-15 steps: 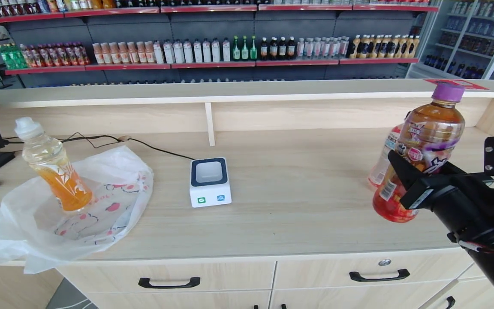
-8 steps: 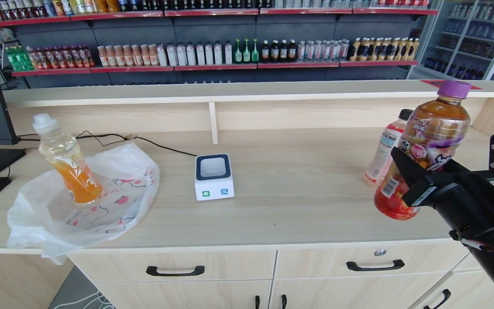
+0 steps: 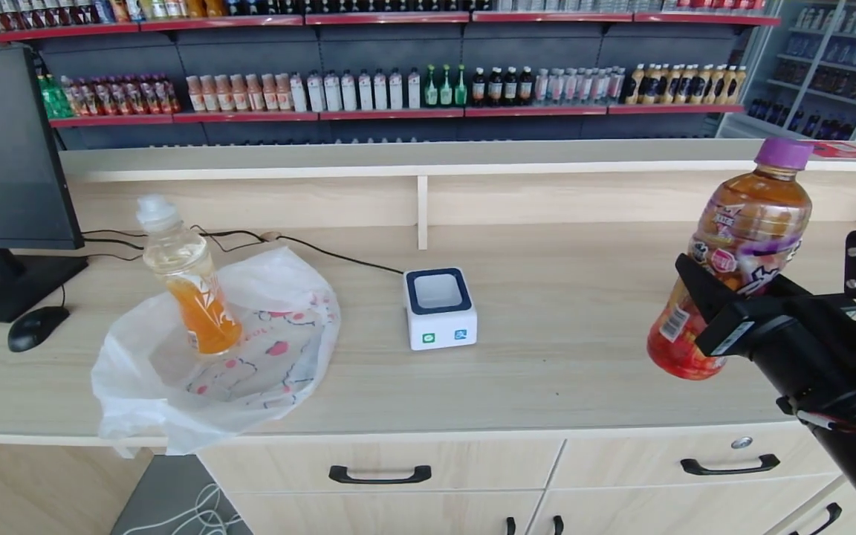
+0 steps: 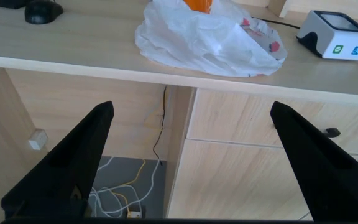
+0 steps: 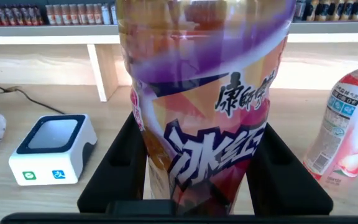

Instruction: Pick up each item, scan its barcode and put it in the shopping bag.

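White characters across the bottle (image 5: 204,81)

The pale wood-grain counter (image 3: 562,371) looks matt and smooth — the thin white plastic shopping bag (image 3: 146,379) crinkled and faintly shiny, the purple-capped clear plastic bottle (image 3: 747,230) and small white plastic scanner cube (image 3: 443,327) glossy.

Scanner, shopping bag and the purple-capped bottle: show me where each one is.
scanner (image 3: 438,296), head view, on its top window.
shopping bag (image 3: 250,371), head view, on the printed plastic.
purple-capped bottle (image 3: 744,230), head view, on the upper label.
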### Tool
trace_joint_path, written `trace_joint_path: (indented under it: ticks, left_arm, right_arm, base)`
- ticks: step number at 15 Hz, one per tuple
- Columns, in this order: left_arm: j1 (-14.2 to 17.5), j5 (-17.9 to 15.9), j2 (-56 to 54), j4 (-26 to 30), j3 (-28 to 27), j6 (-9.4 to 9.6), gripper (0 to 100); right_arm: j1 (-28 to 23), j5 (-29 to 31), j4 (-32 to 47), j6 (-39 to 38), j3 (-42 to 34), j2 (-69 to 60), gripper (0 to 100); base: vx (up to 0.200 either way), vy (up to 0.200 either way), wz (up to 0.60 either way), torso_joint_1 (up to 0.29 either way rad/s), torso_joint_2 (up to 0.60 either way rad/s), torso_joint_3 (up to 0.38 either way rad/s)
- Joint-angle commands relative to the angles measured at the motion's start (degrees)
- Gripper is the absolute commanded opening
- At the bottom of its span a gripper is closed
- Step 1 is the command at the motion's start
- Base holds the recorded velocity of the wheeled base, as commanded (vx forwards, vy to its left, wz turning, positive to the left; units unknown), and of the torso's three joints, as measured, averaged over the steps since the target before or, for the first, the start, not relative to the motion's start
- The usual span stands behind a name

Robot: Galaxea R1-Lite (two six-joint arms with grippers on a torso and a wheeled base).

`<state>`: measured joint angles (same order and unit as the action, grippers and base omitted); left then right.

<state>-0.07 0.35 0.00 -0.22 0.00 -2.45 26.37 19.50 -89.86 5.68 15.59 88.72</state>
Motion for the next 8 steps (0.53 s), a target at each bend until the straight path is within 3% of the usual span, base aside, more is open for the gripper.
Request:
trace_joint_path:
  ticks: [1,8]
  left_arm:
    - [0.1,0.0,0.0,0.0,0.0,-0.01,100]
    - [0.1,0.1,0.1,0.0,0.0,-0.10,100]
  right_arm:
    - [0.0,0.0,-0.1,0.0,0.0,-0.6,0]
    - [-0.1,0.0,-0.1,0.0,-0.2,-1.0,0]
  base:
    - [0.000,0.200,0.00,0.002,0.00,0.002]
    - [0.000,0.200,0.00,0.003,0.00,0.001]
